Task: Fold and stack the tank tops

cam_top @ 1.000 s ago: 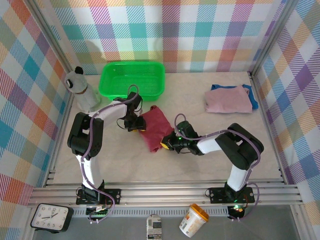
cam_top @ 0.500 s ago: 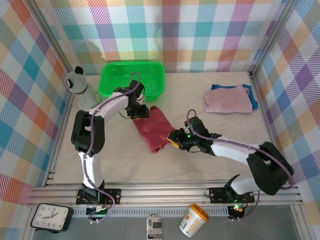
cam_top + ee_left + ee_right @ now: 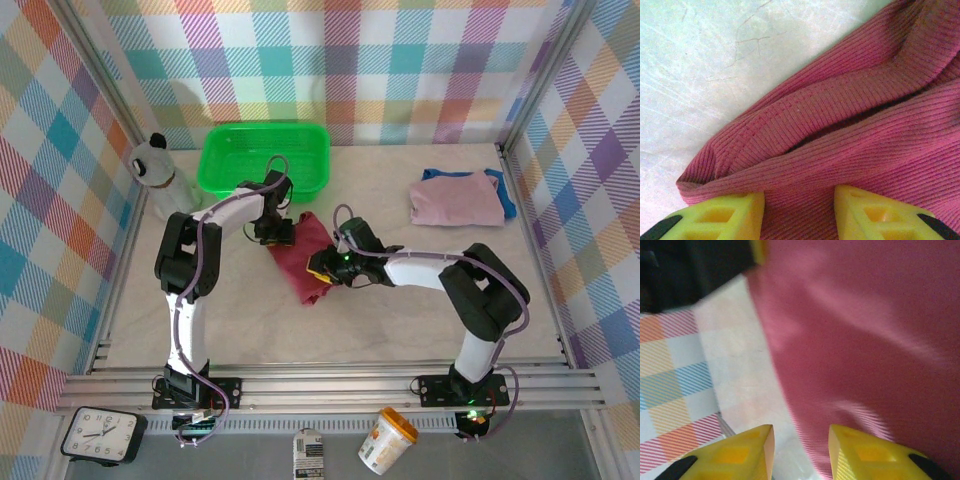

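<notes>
The dark red tank top (image 3: pixel 302 262) lies crumpled mid-table, its ribbed folds close up in the left wrist view (image 3: pixel 850 115). My left gripper (image 3: pixel 280 232) sits on its upper left corner, fingers apart with flat cloth between them (image 3: pixel 800 215), open. My right gripper (image 3: pixel 320 270) hovers over the top's right part, open, straddling the cloth's edge (image 3: pixel 801 450); the red cloth (image 3: pixel 865 340) looks blurred. At the back right the mauve-pink tank top (image 3: pixel 455 200) lies folded on the royal blue one (image 3: pixel 509 203).
A green plastic basket (image 3: pixel 212 172) stands at the back, just behind the left gripper. A grey-white bottle-like object (image 3: pixel 160 178) stands at the far left. Checked walls enclose the table on three sides.
The left gripper moved toward the basket and the red top stayed crumpled. The right gripper swung right, then back left over the cloth.
</notes>
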Robot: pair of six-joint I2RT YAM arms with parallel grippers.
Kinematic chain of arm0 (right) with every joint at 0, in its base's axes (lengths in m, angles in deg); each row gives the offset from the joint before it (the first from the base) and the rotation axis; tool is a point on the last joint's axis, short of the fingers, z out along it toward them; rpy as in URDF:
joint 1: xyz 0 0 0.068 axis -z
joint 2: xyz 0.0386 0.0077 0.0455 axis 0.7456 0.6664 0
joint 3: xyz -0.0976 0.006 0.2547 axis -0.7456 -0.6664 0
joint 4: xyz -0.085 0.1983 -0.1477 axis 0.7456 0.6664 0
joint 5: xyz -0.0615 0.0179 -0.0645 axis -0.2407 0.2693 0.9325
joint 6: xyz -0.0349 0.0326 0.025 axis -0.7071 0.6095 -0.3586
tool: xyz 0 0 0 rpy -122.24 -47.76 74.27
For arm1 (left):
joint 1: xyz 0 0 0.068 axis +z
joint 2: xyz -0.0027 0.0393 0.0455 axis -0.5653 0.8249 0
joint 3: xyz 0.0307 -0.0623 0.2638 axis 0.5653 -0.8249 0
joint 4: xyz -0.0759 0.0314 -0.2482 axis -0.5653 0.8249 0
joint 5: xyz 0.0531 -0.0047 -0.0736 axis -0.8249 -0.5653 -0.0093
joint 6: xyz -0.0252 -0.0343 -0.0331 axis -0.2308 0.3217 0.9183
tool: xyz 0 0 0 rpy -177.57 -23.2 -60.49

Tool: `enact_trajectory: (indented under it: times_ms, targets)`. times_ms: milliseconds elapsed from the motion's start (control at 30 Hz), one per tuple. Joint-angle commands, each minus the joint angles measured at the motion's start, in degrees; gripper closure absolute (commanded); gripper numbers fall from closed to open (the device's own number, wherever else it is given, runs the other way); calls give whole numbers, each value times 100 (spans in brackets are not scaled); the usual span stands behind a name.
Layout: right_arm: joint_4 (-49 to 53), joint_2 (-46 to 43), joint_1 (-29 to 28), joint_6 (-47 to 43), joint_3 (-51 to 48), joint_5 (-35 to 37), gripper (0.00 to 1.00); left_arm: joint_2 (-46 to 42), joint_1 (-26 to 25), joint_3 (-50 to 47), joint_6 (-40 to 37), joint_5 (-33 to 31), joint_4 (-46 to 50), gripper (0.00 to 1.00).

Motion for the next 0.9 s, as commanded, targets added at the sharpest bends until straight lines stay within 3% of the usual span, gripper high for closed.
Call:
enact_trajectory:
  times_ms: [0, 300, 500, 633, 767, 800, 867]
  targets:
    - [793, 17, 75, -484, -105, -17, 65, 77, 82, -156, -10, 67, 255, 59]
    - [2227, -24, 784, -1972, 186, -145, 66, -677, -46, -1214, 832, 1143, 77, 59]
    - [3065, -223, 1101, -3255, 489, -120, 64, -1465, -387, -2078, 1831, 1354, -415, 58]
    - [3354, -923, 1188, -3675, 395, 460, 57, -2042, -626, -2472, 2355, 1125, -502, 58]
    - [3391, -1651, 1199, -3375, 50, 811, 45, -2629, -658, -2447, 2379, 322, -144, 56]
    - [3259, -1776, 1199, -3223, -102, 835, 42, -2750, -662, -2395, 2325, 58, -66, 54]
    - [2815, -1894, 1199, -2826, -441, 729, 38, -2974, -645, -2344, 2167, -440, -105, 39]
